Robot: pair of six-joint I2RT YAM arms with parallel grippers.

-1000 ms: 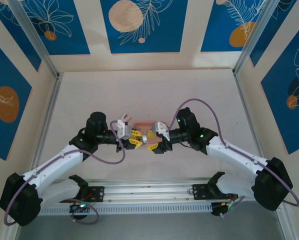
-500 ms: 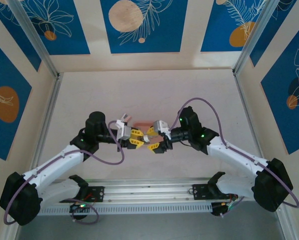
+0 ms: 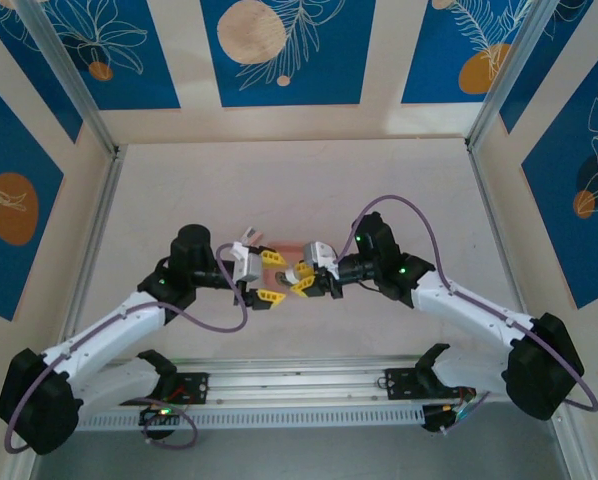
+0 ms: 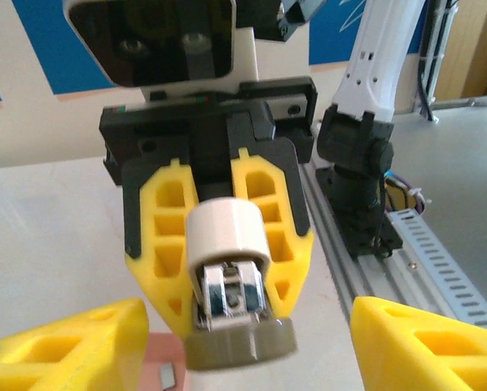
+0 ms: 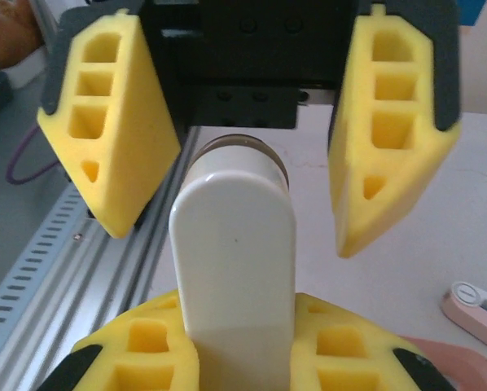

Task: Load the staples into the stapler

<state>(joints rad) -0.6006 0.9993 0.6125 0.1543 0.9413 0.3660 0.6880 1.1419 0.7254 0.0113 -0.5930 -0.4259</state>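
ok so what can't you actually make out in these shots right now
- staples: one blurred grey strip at the left wrist view's bottom edge; too small in the top view, under the left end effector and right end effector
- stapler: left wrist view too blurred to tell whether it is loaded
- pink tray: top view, mostly covered by both end effectors
- pale block: right wrist view, cut by the right edge

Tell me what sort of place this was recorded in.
Probably a robot lab's test booth: a pale table walled by blue leaf-print panels framed by metal posts, with two arms bolted to a rail at its near edge.
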